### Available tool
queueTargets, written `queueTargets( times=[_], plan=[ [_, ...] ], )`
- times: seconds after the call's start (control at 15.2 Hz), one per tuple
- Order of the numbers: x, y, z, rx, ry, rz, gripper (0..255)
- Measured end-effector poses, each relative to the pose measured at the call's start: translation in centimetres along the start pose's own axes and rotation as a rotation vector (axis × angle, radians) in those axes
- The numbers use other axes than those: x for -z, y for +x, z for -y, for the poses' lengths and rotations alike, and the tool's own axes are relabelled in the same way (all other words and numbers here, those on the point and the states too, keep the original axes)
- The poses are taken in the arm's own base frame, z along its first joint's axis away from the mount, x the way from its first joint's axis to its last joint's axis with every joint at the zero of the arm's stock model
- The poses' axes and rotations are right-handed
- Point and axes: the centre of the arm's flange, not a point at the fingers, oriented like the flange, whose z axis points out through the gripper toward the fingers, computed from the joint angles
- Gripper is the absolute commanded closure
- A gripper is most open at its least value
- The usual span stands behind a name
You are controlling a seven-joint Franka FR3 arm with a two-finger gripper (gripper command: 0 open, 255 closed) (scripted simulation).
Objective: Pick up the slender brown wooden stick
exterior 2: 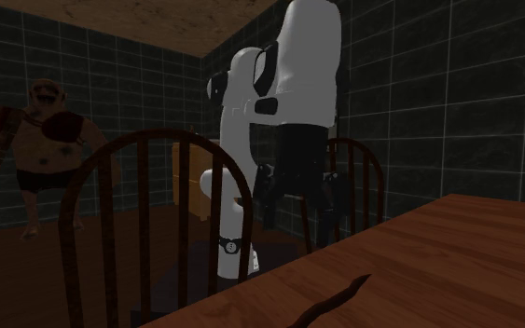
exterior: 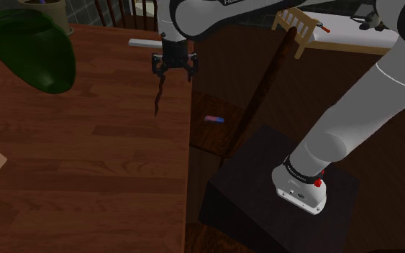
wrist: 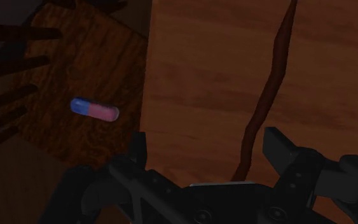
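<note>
Dark reddish-brown wooden tabletop spreads across the shoulder view, and dark tiled walls stand behind it in the second exterior view. Close to the table's edge lies the slender dark brown crooked wooden stick, flat on the boards. Over the stick's 12 o'clock end hangs the all-black two-finger gripper, its fingers spread apart and clasping nothing; the stick trails from it toward 6 o'clock. In the wrist view the stick runs out between the two fingers, nearer one of them and touching neither. At the gripper's 4 o'clock in the shoulder view, off the table, a small blue and pink capsule rests on a wooden chair seat. At its 10 o'clock sits a dark green rounded bowl.
</note>
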Motion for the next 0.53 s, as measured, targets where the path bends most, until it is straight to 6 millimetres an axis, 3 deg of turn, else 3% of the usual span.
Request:
queueTargets(
  times=[0.26, 0.53],
  plan=[
    [-1.6, 1.5, 4.8, -0.09, -0.009, -0.018, 0],
    [-3.5, 2.2, 6.1, -0.12, -0.012, -0.023, 0]
  ],
)
